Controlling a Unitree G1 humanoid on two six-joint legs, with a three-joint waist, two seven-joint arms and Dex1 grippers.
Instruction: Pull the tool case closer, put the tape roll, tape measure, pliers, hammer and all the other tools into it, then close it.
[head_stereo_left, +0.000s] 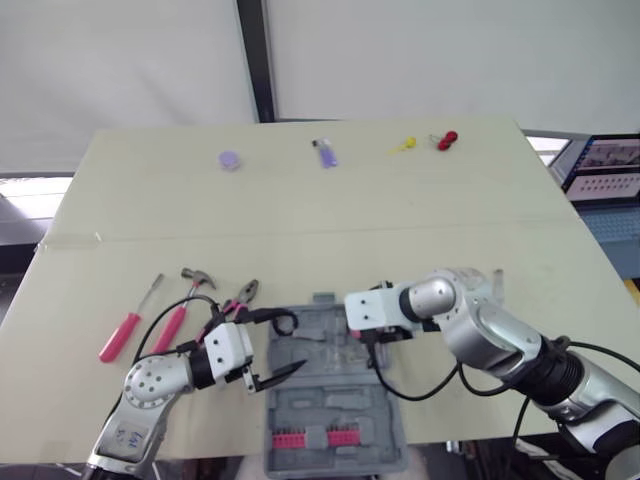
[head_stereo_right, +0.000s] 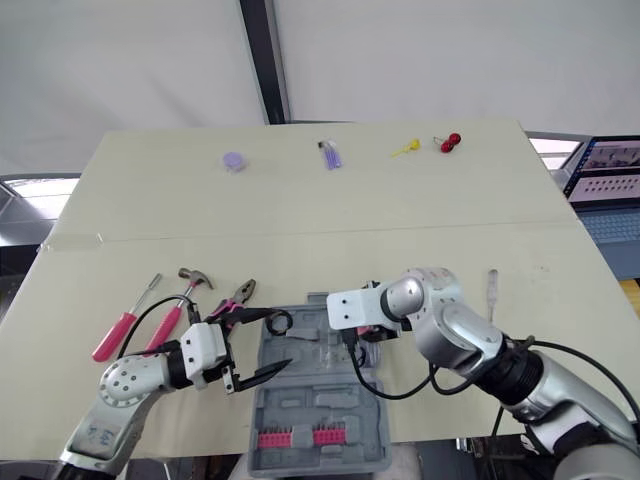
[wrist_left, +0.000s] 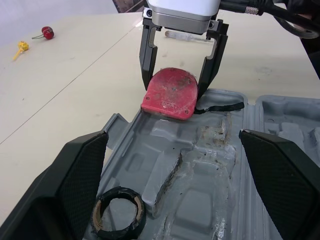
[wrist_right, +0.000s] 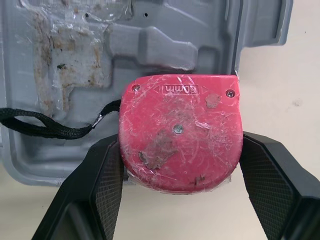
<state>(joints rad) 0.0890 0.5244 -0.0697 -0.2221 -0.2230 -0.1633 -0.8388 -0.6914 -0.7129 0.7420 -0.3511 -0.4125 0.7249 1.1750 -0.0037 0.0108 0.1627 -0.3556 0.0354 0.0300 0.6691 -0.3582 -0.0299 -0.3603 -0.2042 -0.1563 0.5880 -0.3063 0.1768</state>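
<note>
The grey tool case (head_stereo_left: 322, 402) lies open at the table's near edge. My right gripper (head_stereo_left: 372, 338) is shut on the red tape measure (wrist_right: 180, 137), which sits low over the case's far right rim with its black strap trailing into the tray. The black tape roll (wrist_left: 119, 212) lies in a recess at the case's far left corner. My left gripper (head_stereo_left: 275, 347) stands open just above that side of the case, nothing between its fingers. On the table left of the case lie the pliers (head_stereo_left: 238, 297), the hammer (head_stereo_left: 180, 310) and a red-handled screwdriver (head_stereo_left: 128, 325).
A slim tool (head_stereo_right: 492, 283) lies on the table right of my right arm. Pink bits (head_stereo_left: 315, 437) sit in the case's near half. Along the far edge are a purple disc (head_stereo_left: 230, 159), a purple item (head_stereo_left: 325, 153), a yellow piece (head_stereo_left: 403, 146) and a red one (head_stereo_left: 447, 139).
</note>
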